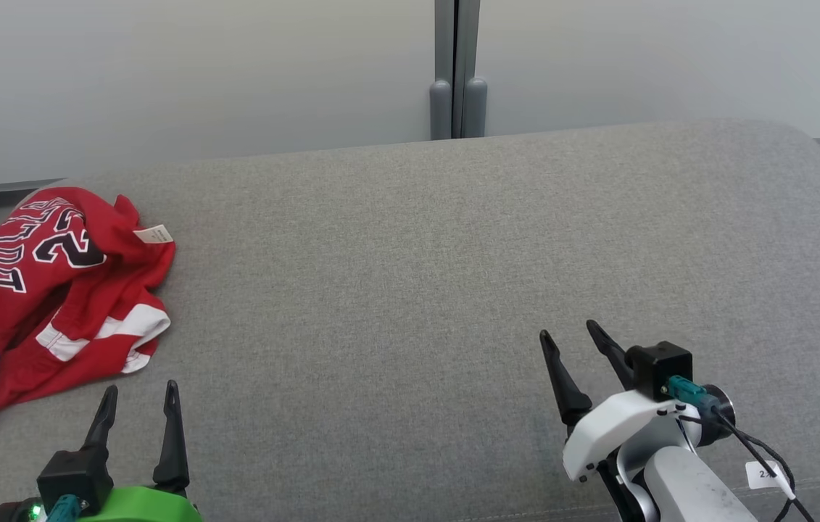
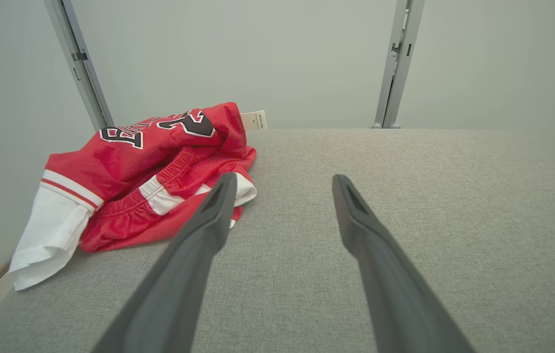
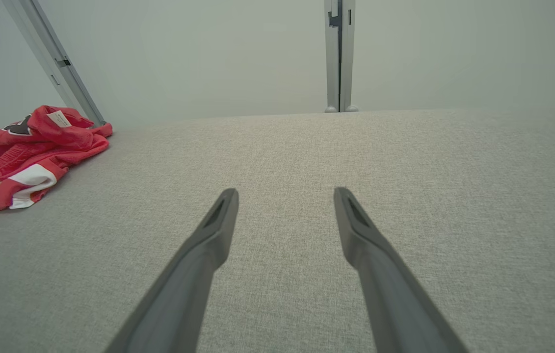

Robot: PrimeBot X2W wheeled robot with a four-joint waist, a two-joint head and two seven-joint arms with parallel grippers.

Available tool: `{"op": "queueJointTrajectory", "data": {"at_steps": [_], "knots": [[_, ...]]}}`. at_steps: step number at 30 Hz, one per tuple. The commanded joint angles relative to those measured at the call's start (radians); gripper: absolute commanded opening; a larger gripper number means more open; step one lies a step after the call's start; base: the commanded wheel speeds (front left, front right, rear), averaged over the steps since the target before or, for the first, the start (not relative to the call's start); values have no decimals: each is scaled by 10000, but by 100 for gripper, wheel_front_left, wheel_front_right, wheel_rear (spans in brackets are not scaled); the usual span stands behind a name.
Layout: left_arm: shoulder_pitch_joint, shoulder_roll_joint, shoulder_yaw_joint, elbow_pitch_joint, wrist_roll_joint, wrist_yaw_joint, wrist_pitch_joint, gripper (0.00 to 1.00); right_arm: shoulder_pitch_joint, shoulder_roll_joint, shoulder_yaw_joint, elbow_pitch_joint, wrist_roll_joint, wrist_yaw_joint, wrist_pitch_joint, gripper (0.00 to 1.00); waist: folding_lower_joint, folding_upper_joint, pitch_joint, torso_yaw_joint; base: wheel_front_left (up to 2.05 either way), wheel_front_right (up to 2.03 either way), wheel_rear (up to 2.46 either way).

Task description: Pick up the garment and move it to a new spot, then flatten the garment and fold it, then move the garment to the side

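A: Item: garment (image 1: 18, 304), red, crumpled, far left on the grey surface (image 1: 453, 254).
B: Left gripper (image 1: 141, 386): spread, empty, just near of it. Right gripper (image 1: 568, 330): spread, empty, well apart.
A: Handling, advised: left pinches a thick fold, avoids the tag (image 1: 153, 234), lifts clear.

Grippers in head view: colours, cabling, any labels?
Both have two long, dark, tapered fingers. Left gripper: bright green housing, black camera block, teal connector, lit green LED. Right gripper: white housing, black camera block, teal connector with a black cable carrying a white tag; pale forearm.
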State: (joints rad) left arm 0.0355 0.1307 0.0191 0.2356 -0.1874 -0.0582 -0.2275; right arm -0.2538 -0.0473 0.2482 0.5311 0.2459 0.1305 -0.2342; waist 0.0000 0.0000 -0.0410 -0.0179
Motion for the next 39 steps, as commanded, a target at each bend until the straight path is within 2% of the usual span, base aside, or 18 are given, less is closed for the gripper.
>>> {"op": "queueJointTrajectory", "data": {"at_steps": [1, 16, 32, 39], "knots": [[87, 88, -23, 7, 209, -18, -91, 100, -142, -41, 57, 35, -174, 3, -94, 100, 0, 0, -9, 0, 0, 0, 0], [212, 157, 10, -46, 1219, 157, -410, 100, -254, -50, -47, 270, -1024, 2, -329, 100, 0, 0, -44, -30, 0, 0, 0], [190, 189, 185, -27, 1072, 242, -376, 100, -79, -46, -217, 170, -563, 2, -319, 100, 0, 0, -45, 145, 0, 0, 0], [91, 191, 212, 13, 1062, 264, -374, 100, -12, -47, -208, 171, -428, 2, -319, 100, 0, 0, -43, 436, 0, 0, 0]]}}
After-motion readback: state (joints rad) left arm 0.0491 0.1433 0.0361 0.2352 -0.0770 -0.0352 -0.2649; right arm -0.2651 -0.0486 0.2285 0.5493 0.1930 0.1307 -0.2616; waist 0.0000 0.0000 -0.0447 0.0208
